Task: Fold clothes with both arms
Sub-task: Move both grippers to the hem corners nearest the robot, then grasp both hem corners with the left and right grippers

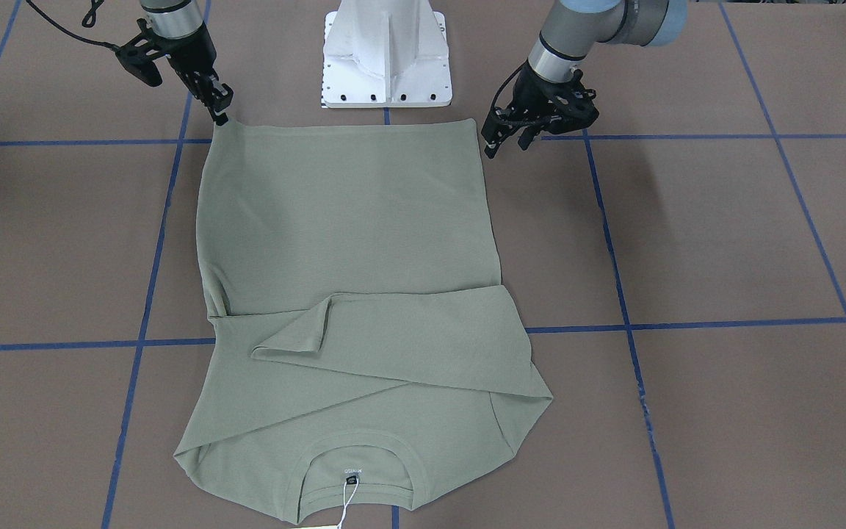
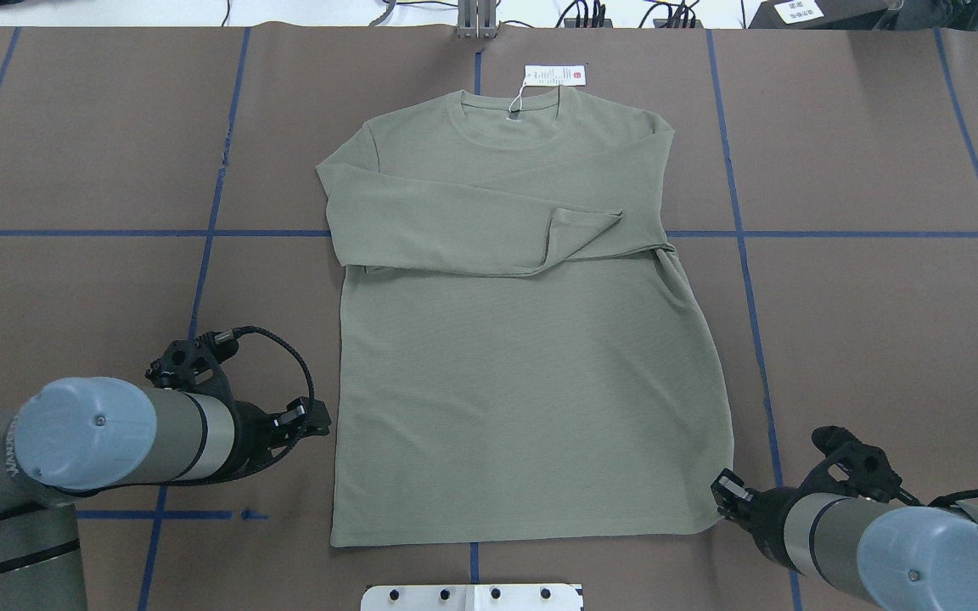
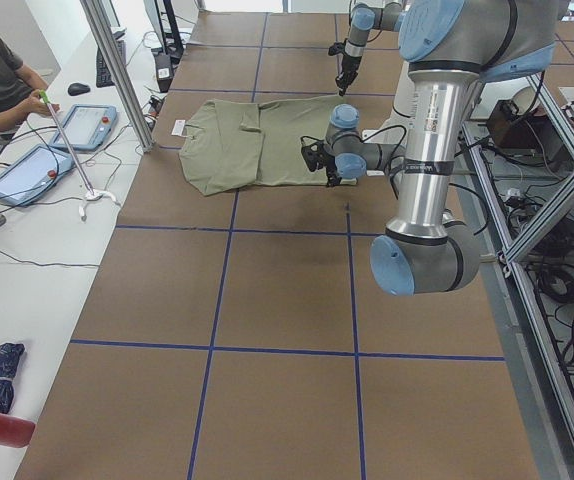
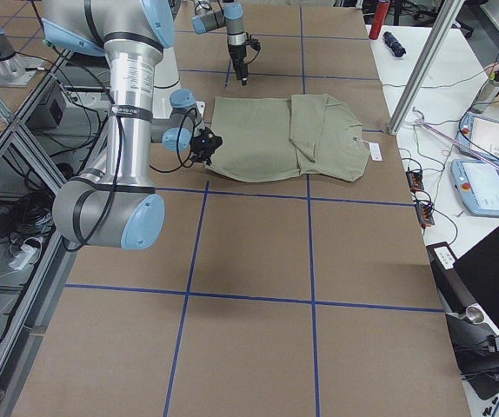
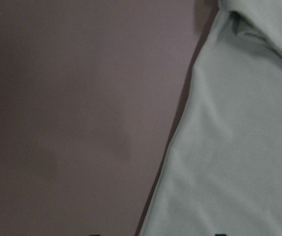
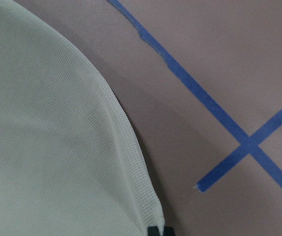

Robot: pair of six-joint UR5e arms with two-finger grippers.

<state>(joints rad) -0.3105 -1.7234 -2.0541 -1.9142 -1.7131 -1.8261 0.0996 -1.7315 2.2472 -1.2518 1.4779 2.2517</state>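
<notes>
The left gripper (image 2: 320, 419) stands wide open and empty, with the sage-green shirt (image 2: 523, 382) lying flat just beside its fingertips, sleeves folded across the chest. The right gripper (image 2: 720, 490) is pinched narrow on the shirt's hem corner, and the cloth spreads away from it over the table (image 2: 879, 339).

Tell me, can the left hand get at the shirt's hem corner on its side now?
Probably yes: the left hand hovers open beside the shirt, close to that corner, with only bare table between.
</notes>
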